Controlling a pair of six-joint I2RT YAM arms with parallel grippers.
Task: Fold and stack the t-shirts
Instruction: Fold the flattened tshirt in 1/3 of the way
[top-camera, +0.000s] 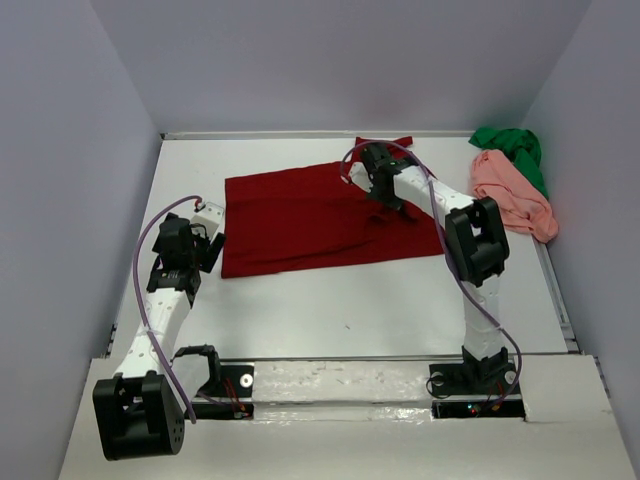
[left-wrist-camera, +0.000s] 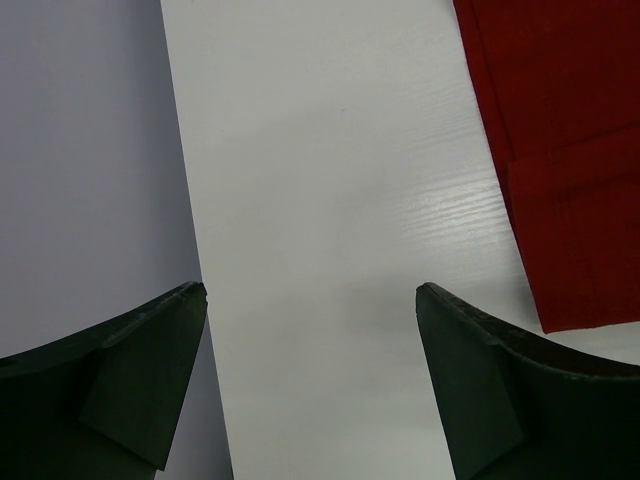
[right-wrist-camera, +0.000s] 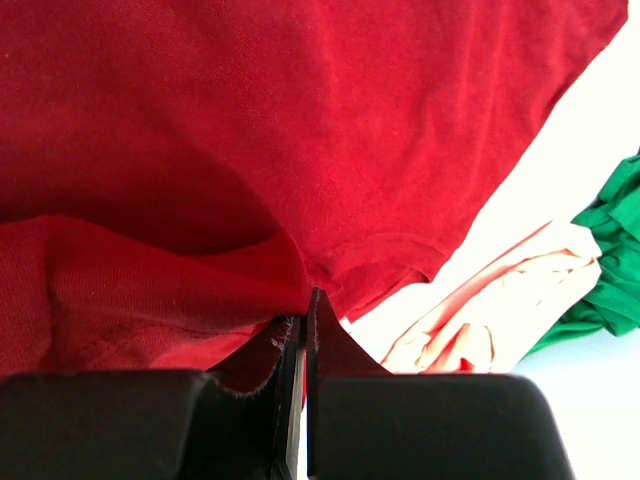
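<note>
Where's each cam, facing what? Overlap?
Top external: above, behind the bases, looking down at the table; left arm, right arm show.
Left wrist: on open left gripper, facing bare table, dark red t-shirt edge.
Right wrist: on the right gripper, shut on the dark red t-shirt; salmon pink t-shirt and green t-shirt beyond.
All three share the dark red t-shirt.

no text or labels can be read.

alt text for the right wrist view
The right tool is shut, pinching a fold of the dark red t-shirt that fills most of the view. Beside it, the salmon pink t-shirt and bright green t-shirt lie bunched on the white table.
</note>
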